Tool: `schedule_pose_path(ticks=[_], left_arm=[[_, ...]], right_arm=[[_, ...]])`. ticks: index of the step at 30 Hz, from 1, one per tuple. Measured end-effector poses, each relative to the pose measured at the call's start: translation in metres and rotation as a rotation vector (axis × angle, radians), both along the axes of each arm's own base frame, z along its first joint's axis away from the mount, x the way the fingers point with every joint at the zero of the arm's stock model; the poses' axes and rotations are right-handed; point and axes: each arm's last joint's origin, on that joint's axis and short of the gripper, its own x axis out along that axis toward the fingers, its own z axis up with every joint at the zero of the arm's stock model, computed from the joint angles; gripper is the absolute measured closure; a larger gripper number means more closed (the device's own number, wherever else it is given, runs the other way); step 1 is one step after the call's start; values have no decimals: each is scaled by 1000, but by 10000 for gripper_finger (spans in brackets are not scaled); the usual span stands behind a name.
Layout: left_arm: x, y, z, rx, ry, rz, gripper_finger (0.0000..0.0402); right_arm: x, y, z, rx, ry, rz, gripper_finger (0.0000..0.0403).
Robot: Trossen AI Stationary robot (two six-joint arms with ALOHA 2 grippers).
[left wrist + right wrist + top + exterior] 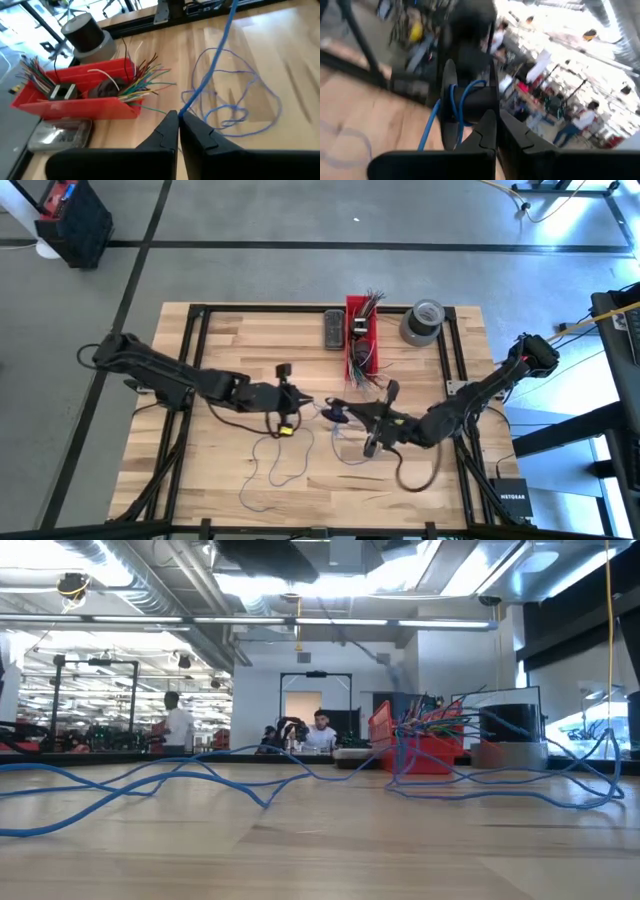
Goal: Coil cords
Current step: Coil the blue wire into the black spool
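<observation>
Two dark arms meet near the middle of the light wooden table (230, 330). The left end effector (178, 116) is clamped on the thin blue cord (220, 107), whose slack lies in loose loops toward the table's front edge. The right end effector (497, 117) has its fingers together beside a dark spool (465, 100) carrying a few blue turns. Winding well, I'd judge, means keeping light tension and feeding slack steadily, clear of the red plastic bin (75, 100).

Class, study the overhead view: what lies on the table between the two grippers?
In the high view, between the left gripper and right gripper lies blue cord trailing over the bare wood.
</observation>
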Motion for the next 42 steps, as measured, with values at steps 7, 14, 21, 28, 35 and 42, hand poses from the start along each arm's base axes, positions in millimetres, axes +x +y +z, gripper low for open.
schedule_pose_path(ticks=[7, 14, 21, 28, 35, 42], left_arm=[[-10, -13, 4, 46, 0, 15, 398], [-15, -9, 9, 19, -29, 86, 398], [-20, -16, 18, -60, -93, 78, 399], [-9, -26, 21, -95, -195, 21, 399], [6, -28, 14, -112, -244, 33, 395], [23, -22, 3, -109, -265, 57, 394]], right_arm=[[5, -3, -9, 25, 132, 1, 395], [7, -3, -12, 25, 199, 96, 395], [17, -28, -29, 65, 284, -80, 395], [41, -42, -51, 76, 306, -135, 395], [59, -57, -53, 166, 234, -204, 395], [63, -56, -44, 260, 159, -168, 395]])
